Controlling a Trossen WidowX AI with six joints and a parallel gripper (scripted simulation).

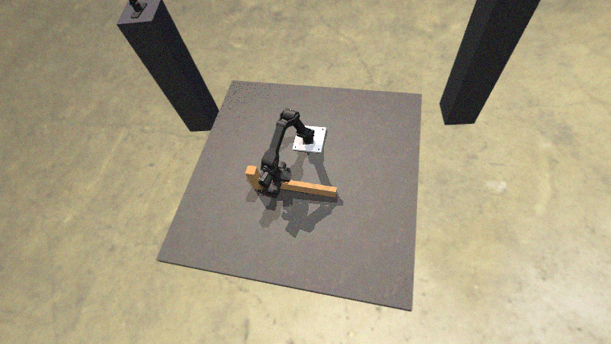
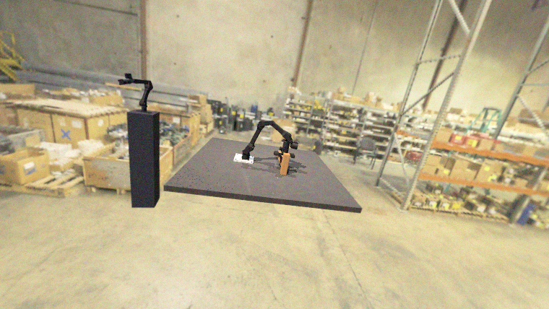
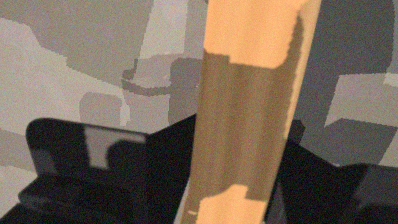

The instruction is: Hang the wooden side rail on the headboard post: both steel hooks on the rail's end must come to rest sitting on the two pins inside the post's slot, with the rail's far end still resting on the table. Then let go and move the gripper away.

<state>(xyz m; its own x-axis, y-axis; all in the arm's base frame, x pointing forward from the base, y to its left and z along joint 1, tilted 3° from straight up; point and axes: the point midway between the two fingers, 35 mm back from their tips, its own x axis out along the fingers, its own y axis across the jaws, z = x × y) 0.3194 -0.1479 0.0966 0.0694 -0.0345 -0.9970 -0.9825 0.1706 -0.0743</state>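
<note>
The wooden side rail [image 1: 311, 187] [image 3: 250, 90] runs to the right from the gripper in the top view. Its far right end is low at the table, beside its shadow. The orange headboard post [image 1: 252, 171] [image 2: 284, 164] stands upright at the rail's left end. My gripper [image 1: 273, 187] [image 3: 228, 125] is shut on the rail near the post, with a black finger on each side of it in the wrist view. The steel hooks, the slot and the pins are hidden or too small to tell, so whether the hooks sit on the pins does not show.
The arm's white base plate [image 1: 319, 145] [image 2: 238, 160] is bolted on the dark table top [image 1: 363, 256] [image 2: 214, 184] behind the rail. Dark pillars [image 1: 170, 72] [image 1: 482, 63] stand beyond the table; one [image 2: 143, 161] carries a second small black arm [image 2: 146, 92].
</note>
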